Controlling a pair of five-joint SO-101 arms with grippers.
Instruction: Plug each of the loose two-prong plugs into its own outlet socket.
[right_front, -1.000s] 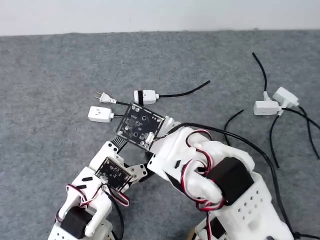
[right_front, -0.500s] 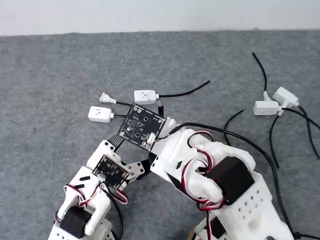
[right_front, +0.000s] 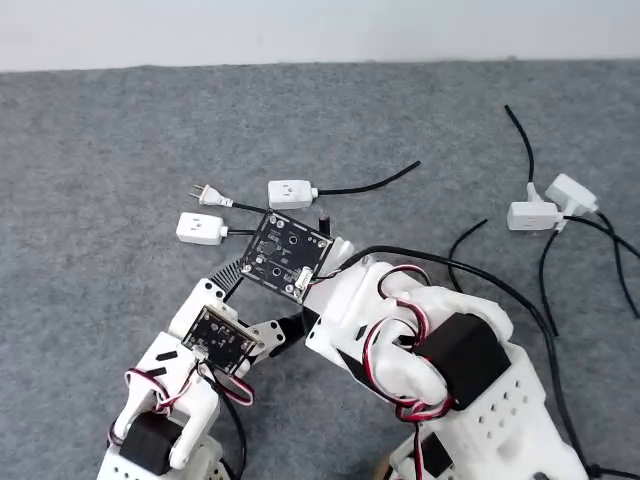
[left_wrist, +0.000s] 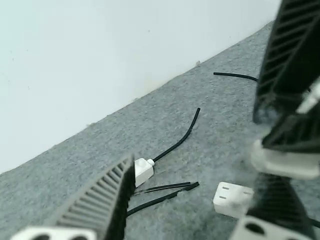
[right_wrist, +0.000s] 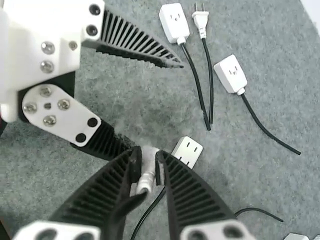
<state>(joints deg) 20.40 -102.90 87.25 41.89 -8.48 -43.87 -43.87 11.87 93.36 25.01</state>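
Right claw (right_wrist: 149, 155): closed on the held plug (right_wrist: 146, 172), a small white body whose black lead trails back under the jaws; I cannot see its prongs. The nearest socket (right_wrist: 187, 151) lies on the grey worktop (right_front: 120, 130) just beside the claw tip, on its far side as I read the views. Its two slots face up toward the wrist camera rather than toward the plug. Left claw (right_wrist: 156, 107): open wide and empty, its ribbed jaws standing either side of the bare patch next to the right claw. Farther left lies a loose plug (right_front: 205, 195), prongs pointing left, just beyond the left socket (right_front: 200, 228), with the far socket (right_front: 292, 192) to their right; all three lie apart from both claws. I judge that the coming move turns on the slots. Held plug and nearest socket sit side by side, not in line, so I must turn the prongs to meet the slotted face. The right arm is nearer, and the left claw could steady the socket.
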